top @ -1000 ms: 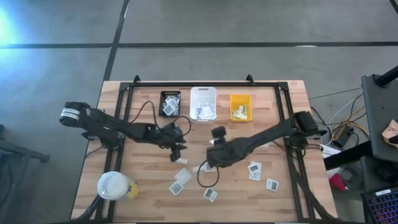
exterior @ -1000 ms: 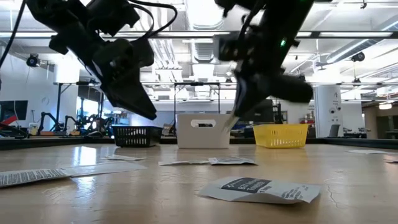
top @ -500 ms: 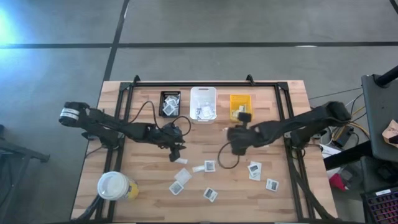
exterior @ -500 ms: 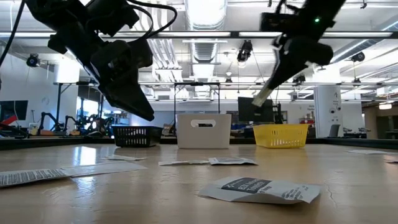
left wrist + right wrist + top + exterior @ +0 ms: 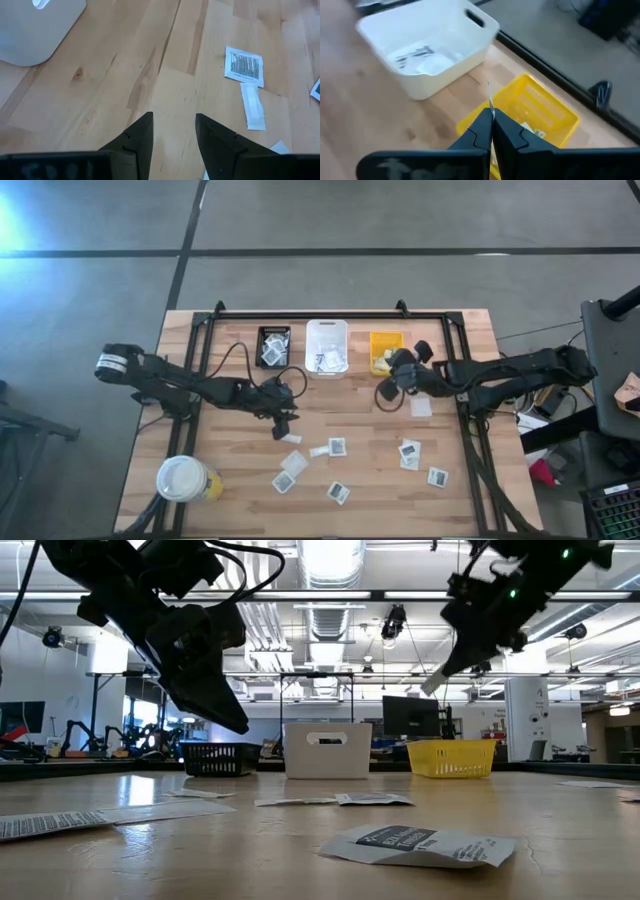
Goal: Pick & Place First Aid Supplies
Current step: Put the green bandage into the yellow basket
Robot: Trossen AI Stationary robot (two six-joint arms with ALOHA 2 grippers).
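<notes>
My right gripper (image 5: pixel 391 370) hovers by the near right side of the yellow bin (image 5: pixel 386 352), shut on a narrow pale strip (image 5: pixel 489 100) that shows edge-on in its wrist view. My left gripper (image 5: pixel 283 425) hangs open above bare wood left of the table's middle (image 5: pixel 172 135). Several flat packets lie flat on the table: a white square with dark print (image 5: pixel 337 446), a pale strip (image 5: pixel 318 450), and others (image 5: pixel 294 463) (image 5: pixel 410 452) (image 5: pixel 437 477). In the left wrist view a printed square (image 5: pixel 244 65) and a strip (image 5: pixel 252 106) lie ahead. My right gripper pinches the pale strip (image 5: pixel 490 106) between its two fingers (image 5: pixel 479 131). The strip sticks out past the fingertips, lifted clear of the table. In the low view it slants down and left below the gripper (image 5: pixel 433 682), above the yellow bin (image 5: pixel 449 757).
A black bin (image 5: pixel 273 345), a white bin (image 5: pixel 326 345) and the yellow bin stand in a row at the far edge, each holding packets. A large white-lidded cup (image 5: pixel 185 478) stands at the near left corner. A black frame (image 5: pixel 330 314) borders the table.
My right gripper has risen from the packets at the table's middle and swung toward the far right, up to the yellow bin, carrying the pale strip lifted clear. The printed square and strip it stood over lie uncovered.
</notes>
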